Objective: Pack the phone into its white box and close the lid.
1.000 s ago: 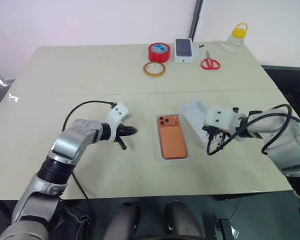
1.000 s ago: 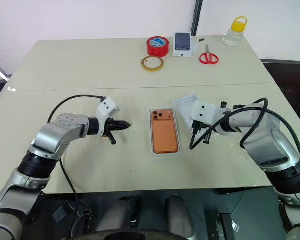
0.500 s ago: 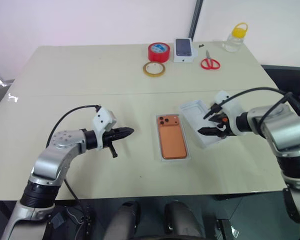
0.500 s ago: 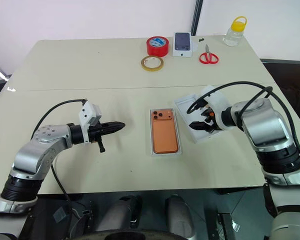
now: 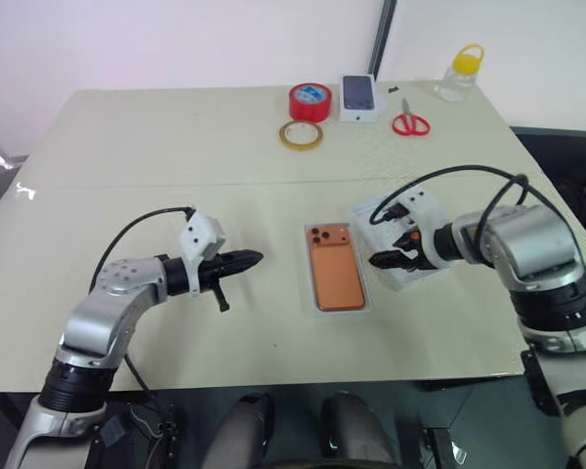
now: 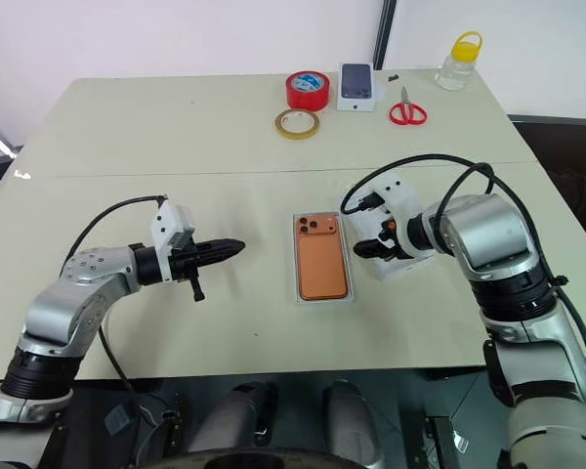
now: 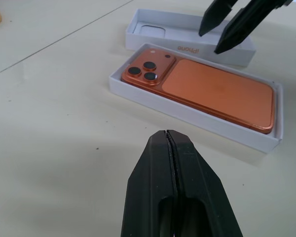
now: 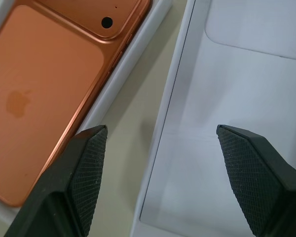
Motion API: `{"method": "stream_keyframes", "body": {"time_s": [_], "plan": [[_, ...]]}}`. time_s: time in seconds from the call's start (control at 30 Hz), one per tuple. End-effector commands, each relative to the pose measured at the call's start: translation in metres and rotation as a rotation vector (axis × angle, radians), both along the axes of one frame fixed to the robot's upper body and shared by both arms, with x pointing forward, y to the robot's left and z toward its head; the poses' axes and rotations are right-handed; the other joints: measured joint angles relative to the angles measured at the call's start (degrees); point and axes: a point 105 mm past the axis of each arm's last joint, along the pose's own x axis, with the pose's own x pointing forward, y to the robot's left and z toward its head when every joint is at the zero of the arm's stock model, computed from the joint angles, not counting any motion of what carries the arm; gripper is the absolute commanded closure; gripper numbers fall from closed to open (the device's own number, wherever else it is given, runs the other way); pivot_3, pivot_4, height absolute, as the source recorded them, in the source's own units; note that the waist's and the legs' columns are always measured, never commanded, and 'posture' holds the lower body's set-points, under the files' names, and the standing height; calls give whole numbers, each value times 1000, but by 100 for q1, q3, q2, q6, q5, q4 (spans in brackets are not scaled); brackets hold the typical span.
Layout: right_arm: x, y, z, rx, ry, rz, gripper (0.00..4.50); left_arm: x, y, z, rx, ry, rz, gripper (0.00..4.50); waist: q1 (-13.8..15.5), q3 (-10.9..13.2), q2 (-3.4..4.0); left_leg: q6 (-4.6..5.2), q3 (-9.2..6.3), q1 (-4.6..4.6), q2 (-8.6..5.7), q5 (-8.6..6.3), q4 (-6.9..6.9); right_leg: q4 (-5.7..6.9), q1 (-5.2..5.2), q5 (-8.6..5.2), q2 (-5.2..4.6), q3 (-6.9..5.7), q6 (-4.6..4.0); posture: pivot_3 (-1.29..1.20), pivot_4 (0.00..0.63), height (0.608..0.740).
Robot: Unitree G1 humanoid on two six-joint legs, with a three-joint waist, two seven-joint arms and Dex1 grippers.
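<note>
phone point(image 5: 336, 276) lay in white box point(image 7: 266, 143) | right gripper point(image 8: 163, 163) spread over lid point(image 8: 246, 123) wall (lid upturned) | left gripper point(image 5: 246, 261) pressed together, empty

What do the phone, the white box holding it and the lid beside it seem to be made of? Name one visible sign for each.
Phone: probably metal or glass with a matte orange finish; soft, even sheen.
White box: likely stiff matte cardboard; thin, straight, sharp-cornered walls.
Lid: the same plain white card, it seems; smooth, dull inner face.
</note>
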Motion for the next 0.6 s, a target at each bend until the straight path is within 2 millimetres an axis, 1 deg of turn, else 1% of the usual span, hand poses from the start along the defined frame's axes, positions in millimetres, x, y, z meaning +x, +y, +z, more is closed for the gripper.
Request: {"method": "stream_keyframes", "body": {"time_s": [0.03,0.17,0.27,0.4,0.43,0.47,0.6], "plan": [[7,0,7,-12,-32,-35,810,-6,-9,8,-10,-42,-40,4500,5,0,0,0,0,0,0,0,0,0,0,0,0,0,0,0,150,740],[9,5,1,-14,-16,-53,810,-7,-11,6,-15,-37,-44,4500,-10,0,0,0,0,0,0,0,0,0,0,0,0,0,0,0,150,740],[12,6,-8,-28,5,-86,1616,-9,-13,6,-22,-35,-49,4500,-20,0,0,0,0,0,0,0,0,2,-1,0,1,1,0,0,150,740],[12,8,-10,-22,13,-108,3670,-9,-14,5,-23,-34,-46,4500,-18,-1,2,0,0,0,1,0,0,2,0,0,2,1,0,0,150,740],[12,9,-9,-17,12,-110,4144,-10,-13,5,-23,-33,-44,4500,-14,-2,3,0,0,1,1,0,0,2,0,0,2,0,0,0,150,740],[12,9,-7,-14,4,-113,4471,-10,-13,5,-25,-32,-39,4500,-11,-2,2,0,0,1,1,0,1,2,1,0,2,1,0,0,150,740],[13,8,5,13,-37,-119,4471,-10,-10,5,-31,-30,-18,4500,-8,-2,3,0,0,1,0,0,1,2,0,0,1,1,0,0,150,740]]}}
